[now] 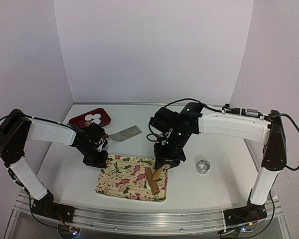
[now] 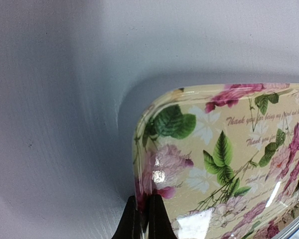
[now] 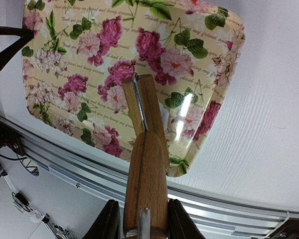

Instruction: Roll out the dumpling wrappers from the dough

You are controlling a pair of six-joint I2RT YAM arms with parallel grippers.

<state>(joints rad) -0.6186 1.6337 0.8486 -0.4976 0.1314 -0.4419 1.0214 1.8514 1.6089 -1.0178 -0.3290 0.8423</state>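
Several dumpling wrappers (image 1: 94, 118): finished white discs on the red dish (image 1: 78, 121), beyond the far-left corner of the floral tray (image 1: 120, 185); you may count these done.
Dough: not surely visible. A pale patch on the floral tray beside the tool's head may be it, so rolling looks unfinished.
Right gripper (image 3: 145, 219): fingers clamped narrow on the wooden-handled tool (image 3: 145, 149), over the tray's near-right part.
Left gripper (image 2: 145, 215): fingers pressed together at the tray's far-left corner rim.
Metal ring (image 1: 204, 166): right of the tray, your cutter, judged waiting.

Wht round wrappers (image 1: 93, 118), red tray (image 1: 77, 121)
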